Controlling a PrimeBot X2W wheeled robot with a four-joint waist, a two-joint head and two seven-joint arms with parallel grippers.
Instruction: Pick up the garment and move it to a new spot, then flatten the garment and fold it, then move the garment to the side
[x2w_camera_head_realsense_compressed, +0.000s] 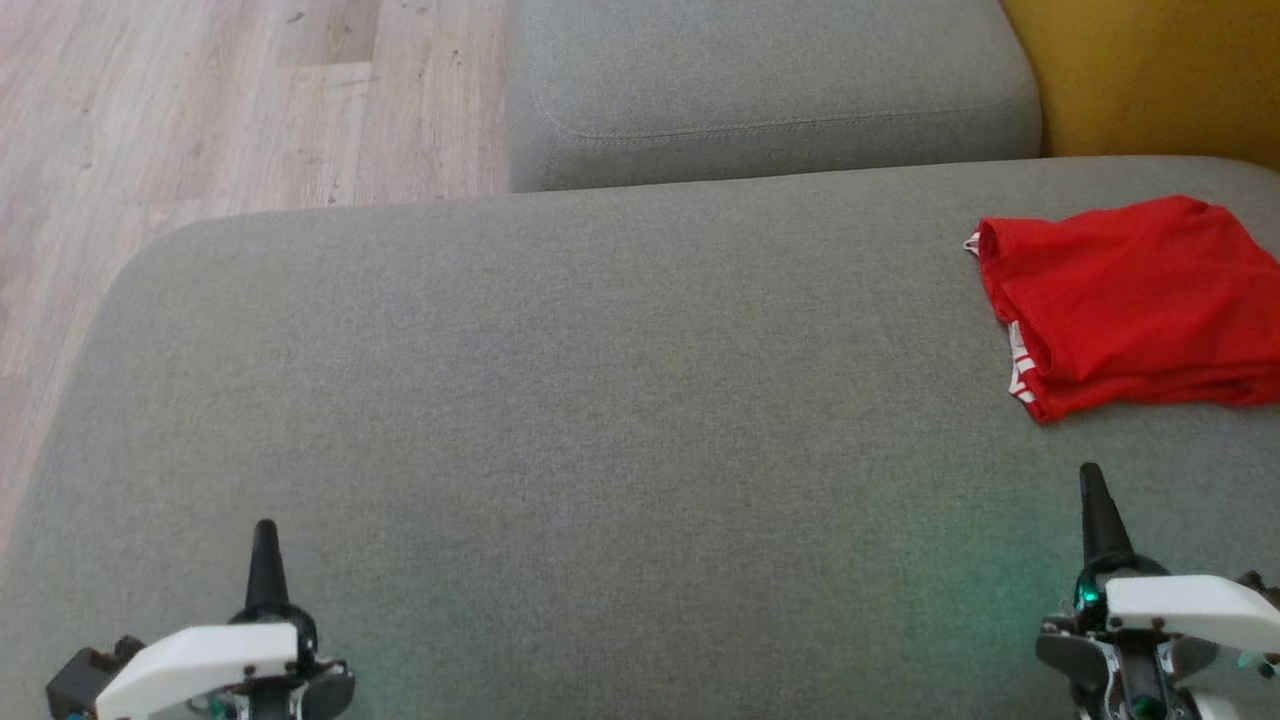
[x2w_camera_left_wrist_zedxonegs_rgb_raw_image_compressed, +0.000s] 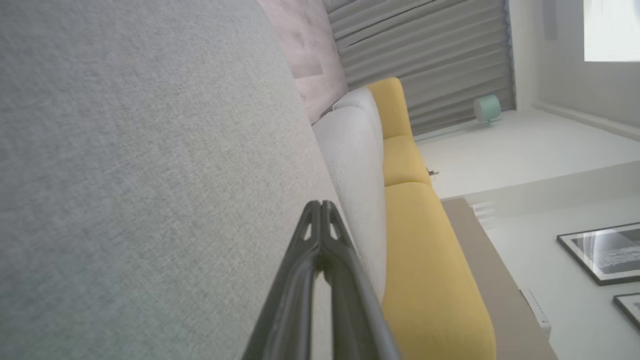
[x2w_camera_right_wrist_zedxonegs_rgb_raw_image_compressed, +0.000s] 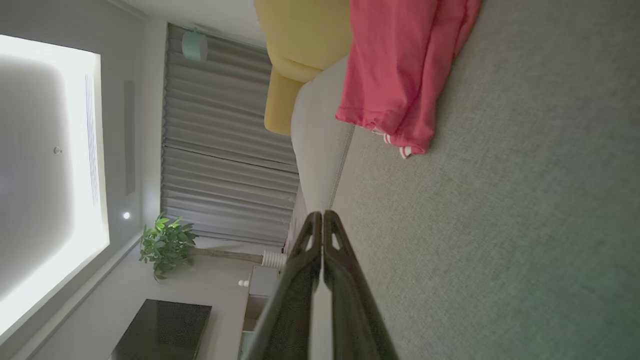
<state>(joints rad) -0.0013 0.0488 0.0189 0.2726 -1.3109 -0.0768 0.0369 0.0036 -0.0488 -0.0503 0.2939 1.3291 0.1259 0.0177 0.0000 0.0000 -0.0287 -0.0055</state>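
Observation:
The garment (x2w_camera_head_realsense_compressed: 1135, 305) is red with white trim, folded into a rough rectangle at the right side of the grey cushion (x2w_camera_head_realsense_compressed: 560, 400). The right wrist view shows the garment (x2w_camera_right_wrist_zedxonegs_rgb_raw_image_compressed: 400, 65) ahead of the fingers, with a gap of bare cushion between. My right gripper (x2w_camera_head_realsense_compressed: 1092, 480) hovers at the lower right, below the garment, shut and holding nothing; its tips meet in the right wrist view (x2w_camera_right_wrist_zedxonegs_rgb_raw_image_compressed: 322, 216). At the lower left my left gripper (x2w_camera_head_realsense_compressed: 265, 535) is shut and empty over bare cushion, tips together in the left wrist view (x2w_camera_left_wrist_zedxonegs_rgb_raw_image_compressed: 321, 206).
A second grey cushion (x2w_camera_head_realsense_compressed: 770, 90) lies beyond the far edge. Yellow upholstery (x2w_camera_head_realsense_compressed: 1150, 75) stands at the back right. Wooden floor (x2w_camera_head_realsense_compressed: 200, 110) lies past the cushion's left and far-left edges. The broad grey surface between the grippers is bare fabric.

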